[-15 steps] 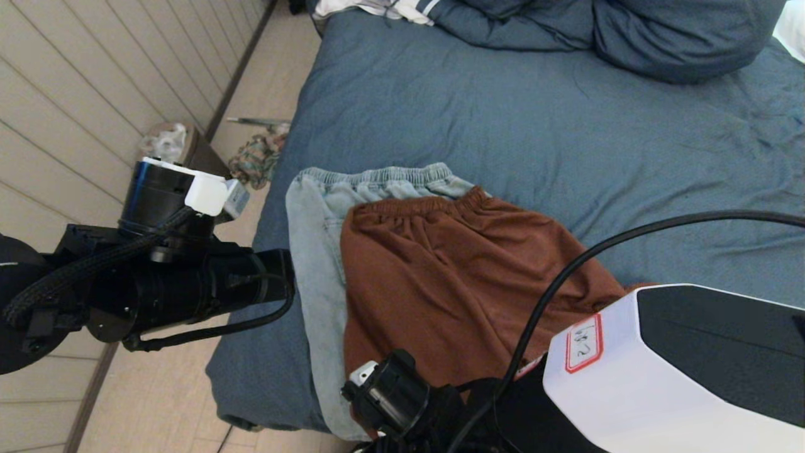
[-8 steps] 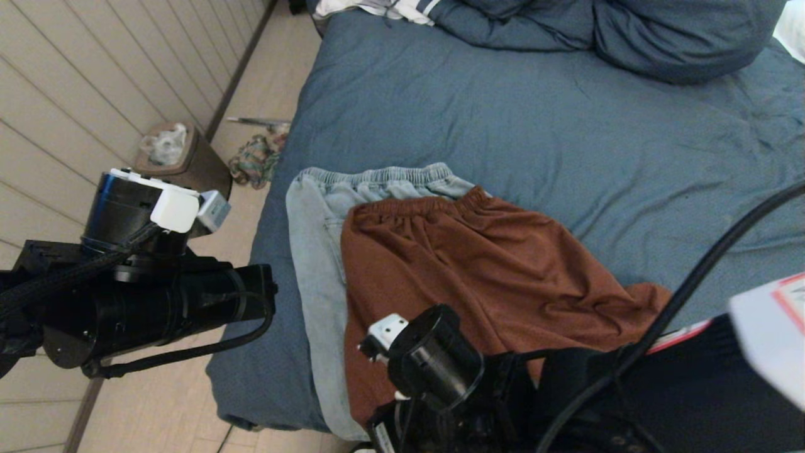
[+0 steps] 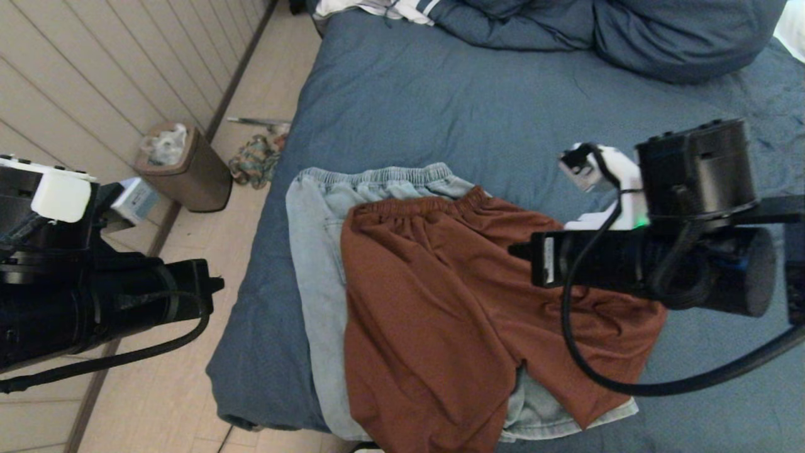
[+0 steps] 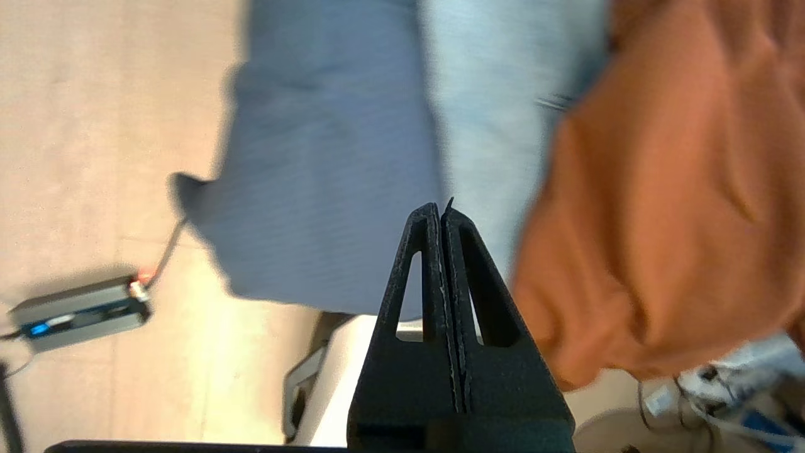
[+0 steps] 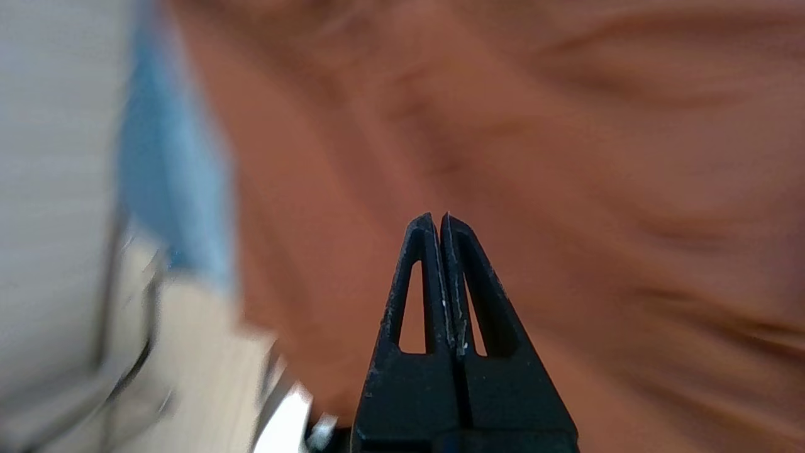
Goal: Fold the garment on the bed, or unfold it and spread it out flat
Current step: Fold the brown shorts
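Slate-blue wrinkled bed [image 3: 478, 107] carries rust-brown shorts [image 3: 440, 314] over pale denim shorts [image 3: 314, 251] — right gripper [image 5: 438, 217] above them, left gripper [image 4: 438, 207] beside, both pressed together, empty.

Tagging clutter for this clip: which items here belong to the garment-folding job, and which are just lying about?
Job:
- rust-brown shorts, lying on top
- light denim shorts beneath them
- bed
- left claw, shut, empty
- right claw, shut, empty

Lying about:
- brown waste bin on the floor
- crumpled cloth beside it
- blue duvet

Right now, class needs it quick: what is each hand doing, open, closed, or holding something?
Left hand: closed, holding nothing.
Right hand: closed, holding nothing, above the brown shorts.
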Tool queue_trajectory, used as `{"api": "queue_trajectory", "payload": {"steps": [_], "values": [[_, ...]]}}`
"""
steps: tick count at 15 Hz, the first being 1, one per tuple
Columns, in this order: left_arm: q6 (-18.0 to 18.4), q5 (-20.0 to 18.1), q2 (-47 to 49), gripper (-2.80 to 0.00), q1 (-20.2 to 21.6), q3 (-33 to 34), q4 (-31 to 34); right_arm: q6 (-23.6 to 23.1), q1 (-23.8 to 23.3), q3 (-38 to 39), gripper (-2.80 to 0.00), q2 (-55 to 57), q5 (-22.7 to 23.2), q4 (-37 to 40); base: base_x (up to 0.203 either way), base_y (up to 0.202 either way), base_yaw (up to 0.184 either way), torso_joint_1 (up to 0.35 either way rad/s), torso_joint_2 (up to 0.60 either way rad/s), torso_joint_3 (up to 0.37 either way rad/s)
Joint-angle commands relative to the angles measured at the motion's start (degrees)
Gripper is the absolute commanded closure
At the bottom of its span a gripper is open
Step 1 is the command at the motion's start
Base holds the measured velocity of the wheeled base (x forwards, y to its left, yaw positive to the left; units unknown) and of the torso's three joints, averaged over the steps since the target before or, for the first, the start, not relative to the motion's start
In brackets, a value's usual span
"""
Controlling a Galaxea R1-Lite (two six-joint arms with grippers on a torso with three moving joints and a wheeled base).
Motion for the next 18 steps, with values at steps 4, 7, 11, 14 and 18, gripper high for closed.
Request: {"api": "queue_trajectory", "payload": {"steps": [4, 7, 11, 14, 18], "values": [[0.19, -0.43, -2.57, 0.00, 5.82, 7.29, -2.13, -1.14, -14.86, 8.84, 0.00, -10.60, 0.51, -0.31, 0.000, 0.000, 0.000, 0.000, 0.00, 0.000], [0.09, -0.57, -2.04, 0.00, 6.06, 7.50, -4.46, -1.55, -20.70, 6.83, 0.00, -7.10, 3.40, -1.26, 0.000, 0.000, 0.000, 0.000, 0.00, 0.000], [-0.54, -0.60, 0.45, 0.00, 5.75, 6.91, -4.68, -1.13, -21.12, 1.49, 0.00, -1.83, 8.08, -1.25, 0.000, 0.000, 0.000, 0.000, 0.00, 0.000], [-0.33, -0.41, -5.33, 0.00, 5.81, 7.66, -4.18, -0.28, -21.62, 0.29, 0.00, -3.61, 8.22, -0.19, 0.000, 0.000, 0.000, 0.000, 0.00, 0.000], [2.28, 3.49, -20.90, 0.00, 6.35, 11.10, 3.00, -0.15, -21.65, 9.41, 0.00, -18.76, 8.10, 2.81, 0.000, 0.000, 0.000, 0.000, 0.00, 0.000]]}}
